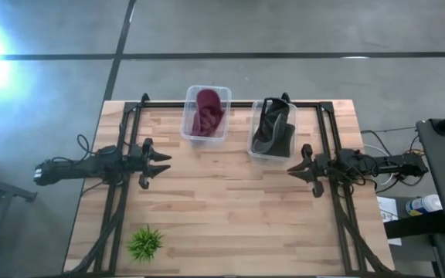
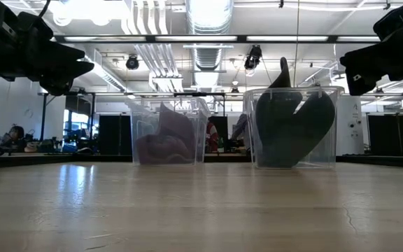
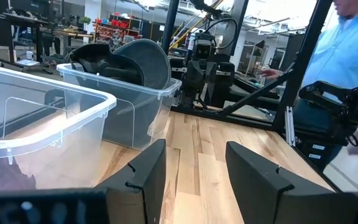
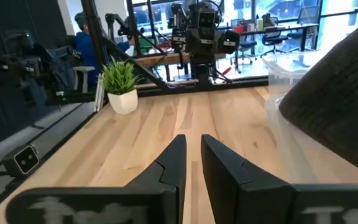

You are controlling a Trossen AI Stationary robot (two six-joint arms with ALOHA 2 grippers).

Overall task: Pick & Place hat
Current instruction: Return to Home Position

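A maroon hat (image 1: 206, 113) lies in the left clear bin (image 1: 188, 116) at the table's far side. A dark grey hat (image 1: 272, 126) stands on edge in the right clear bin (image 1: 290, 148), its top poking above the rim (image 2: 284, 70). My left gripper (image 1: 161, 164) hovers open above the table's left part, near side of the maroon bin, pointing right (image 3: 194, 146). My right gripper (image 1: 293, 169) hovers above the right part, near side of the dark hat's bin, pointing left, with only a narrow slit between its fingers (image 4: 193, 138). Neither touches anything.
A small potted plant (image 1: 145, 243) stands near the table's near left corner. Black frame rails (image 1: 122, 193) run along both sides of the table. Bare wood lies between the grippers. A person in a blue shirt (image 3: 353, 50) stands beyond the table's right side.
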